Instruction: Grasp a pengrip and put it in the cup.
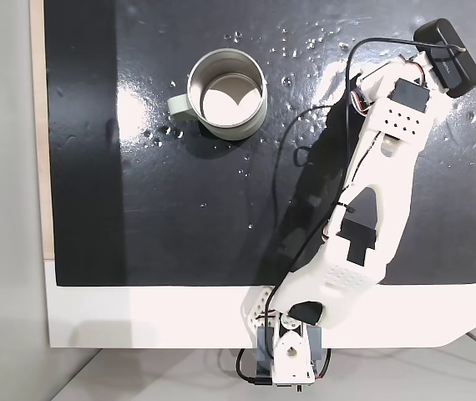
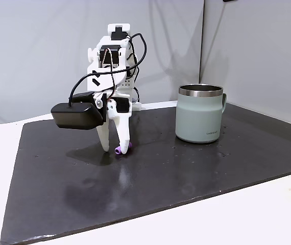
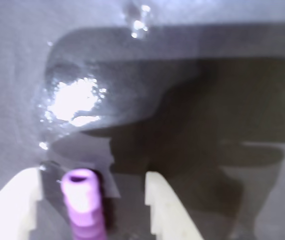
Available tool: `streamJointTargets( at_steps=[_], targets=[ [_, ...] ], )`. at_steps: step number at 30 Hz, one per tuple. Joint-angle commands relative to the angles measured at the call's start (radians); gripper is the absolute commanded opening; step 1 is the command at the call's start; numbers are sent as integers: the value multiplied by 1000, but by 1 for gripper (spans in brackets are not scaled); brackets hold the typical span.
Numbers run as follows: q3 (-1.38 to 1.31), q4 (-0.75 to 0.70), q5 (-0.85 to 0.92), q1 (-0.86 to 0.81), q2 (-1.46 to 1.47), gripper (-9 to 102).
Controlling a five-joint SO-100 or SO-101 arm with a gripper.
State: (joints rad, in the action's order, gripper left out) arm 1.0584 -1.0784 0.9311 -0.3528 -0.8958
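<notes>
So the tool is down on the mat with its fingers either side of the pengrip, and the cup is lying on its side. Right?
Not quite: the cup stands upright on the mat, as a fixed view shows. The rest holds: the tool is down on the mat, fingers open either side of the pengrip in the wrist view.
</notes>
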Motion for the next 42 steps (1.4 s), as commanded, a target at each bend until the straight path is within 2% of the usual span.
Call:
streamJointTargets(
  at_steps=[1, 9, 17, 25, 30, 42],
  targets=[
    [-46, 32, -28, 41, 0, 23],
    [-35, 60, -54, 81, 21, 20],
    [-15, 64, -61, 94, 20, 3],
    [3, 58, -75, 100, -8, 0],
    [18, 6, -123, 109, -124, 0],
    [69, -255, -304, 245, -571, 0]
  ],
)
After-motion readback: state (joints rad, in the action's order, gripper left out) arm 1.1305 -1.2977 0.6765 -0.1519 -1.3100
